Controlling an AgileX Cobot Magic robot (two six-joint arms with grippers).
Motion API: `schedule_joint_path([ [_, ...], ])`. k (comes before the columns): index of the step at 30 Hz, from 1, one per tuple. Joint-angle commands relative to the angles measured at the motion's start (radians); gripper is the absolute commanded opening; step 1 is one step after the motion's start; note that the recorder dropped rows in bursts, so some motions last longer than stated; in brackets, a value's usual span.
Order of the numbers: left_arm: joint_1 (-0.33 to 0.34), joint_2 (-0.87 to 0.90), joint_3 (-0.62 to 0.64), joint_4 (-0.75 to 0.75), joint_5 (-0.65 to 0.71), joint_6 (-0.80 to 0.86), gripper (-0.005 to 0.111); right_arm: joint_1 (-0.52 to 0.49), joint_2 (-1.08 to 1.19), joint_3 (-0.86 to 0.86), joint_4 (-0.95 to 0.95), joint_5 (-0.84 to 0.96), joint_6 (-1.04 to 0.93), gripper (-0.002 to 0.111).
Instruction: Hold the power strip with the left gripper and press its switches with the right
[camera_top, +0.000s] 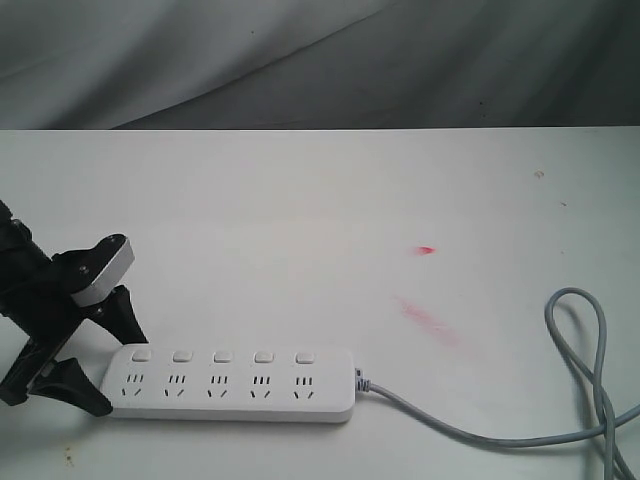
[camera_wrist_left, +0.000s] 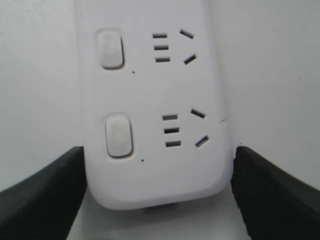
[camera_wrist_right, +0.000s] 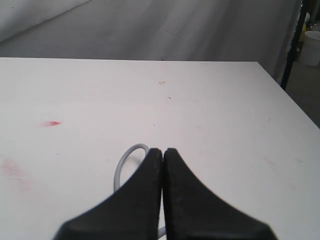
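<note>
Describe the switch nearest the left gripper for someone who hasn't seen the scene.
On the white table, a long white plastic power strip lies at the front, grey cord trailing right. Of its five rounded-square white buttons, it is the end one farthest from the cord, by the black left gripper.

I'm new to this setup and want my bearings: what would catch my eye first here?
A white power strip lies low in the exterior view on a white table, with the left gripper apparently clamped on its left end. Its grey cord loops off to the right; the right gripper, shut and empty, hovers by that loop.
</note>
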Motion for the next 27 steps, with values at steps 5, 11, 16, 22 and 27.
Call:
schedule_joint_path([
  [5,-0.003,0.001,0.003,0.007,0.004,0.006,0.042,-0.003,-0.004,0.004,-0.009,-0.008,-0.003,0.0],
  [11,-0.003,0.001,0.003,0.007,0.004,0.006,0.042,-0.003,-0.004,0.004,-0.009,-0.008,-0.003,0.0],
  [16,-0.003,0.001,0.003,0.007,0.004,0.006,0.042,-0.003,-0.004,0.004,-0.052,-0.014,-0.03,0.0],
  [22,-0.003,0.001,0.003,0.007,0.004,0.006,0.042,-0.003,-0.004,0.004,-0.117,-0.257,-0.043,0.0],
  [27,-0.003,0.001,0.003,0.007,0.004,0.006,0.042,-0.003,-0.004,0.004,-0.117,-0.573,-0.04,0.0],
])
